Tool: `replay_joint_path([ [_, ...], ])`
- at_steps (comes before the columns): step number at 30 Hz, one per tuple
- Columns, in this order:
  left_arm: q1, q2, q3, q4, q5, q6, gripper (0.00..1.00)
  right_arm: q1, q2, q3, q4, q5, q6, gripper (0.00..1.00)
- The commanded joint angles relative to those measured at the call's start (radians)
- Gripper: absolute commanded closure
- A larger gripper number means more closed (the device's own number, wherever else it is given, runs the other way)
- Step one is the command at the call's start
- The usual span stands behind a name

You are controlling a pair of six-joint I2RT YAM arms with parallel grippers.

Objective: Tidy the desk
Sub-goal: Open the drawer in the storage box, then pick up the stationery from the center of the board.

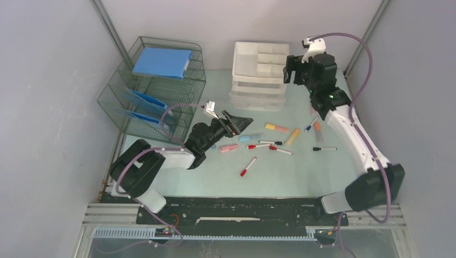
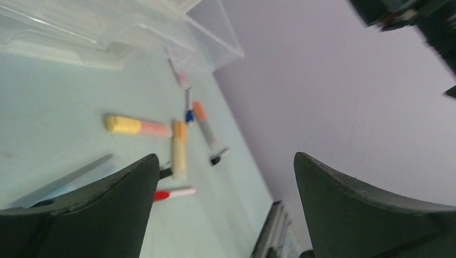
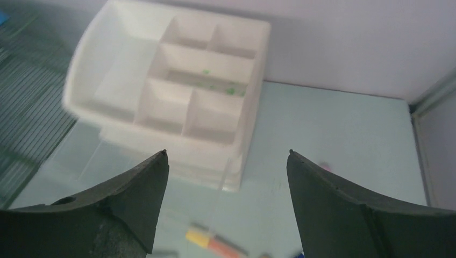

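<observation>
The pale mint-green desk (image 1: 301, 177) holds scattered pens and highlighters in its middle: a yellow-pink highlighter (image 1: 277, 128), an orange-yellow one (image 1: 292, 137), a pink one (image 1: 228, 148), red-capped pens (image 1: 248, 167) and a black-capped pen (image 1: 324, 149). My left gripper (image 1: 242, 122) is open and empty, well above the desk, left of the yellow-pink highlighter (image 2: 137, 126); the wrist view shows wide-apart jaws (image 2: 226, 156). My right gripper (image 1: 289, 70) is open and empty, raised beside the white organiser (image 1: 236, 62); its jaws (image 3: 227, 152) frame the organiser's (image 3: 75, 91) front corner.
A green wire-mesh tray rack (image 1: 121, 102) with blue folders (image 1: 161, 62) stands at the back left. The white organiser sits on clear drawers (image 2: 107, 37) at the back centre. A blue pen (image 1: 311, 126) and an orange marker (image 1: 318, 130) lie near the right arm. Walls enclose three sides.
</observation>
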Motion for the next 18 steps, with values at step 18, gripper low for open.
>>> replay_joint_path([
  [18, -0.093, -0.809, -0.094, -1.063, -0.359, 0.549, 0.00, -0.315, -0.552, -0.431, -0.653, -1.133, -0.576, 0.06],
])
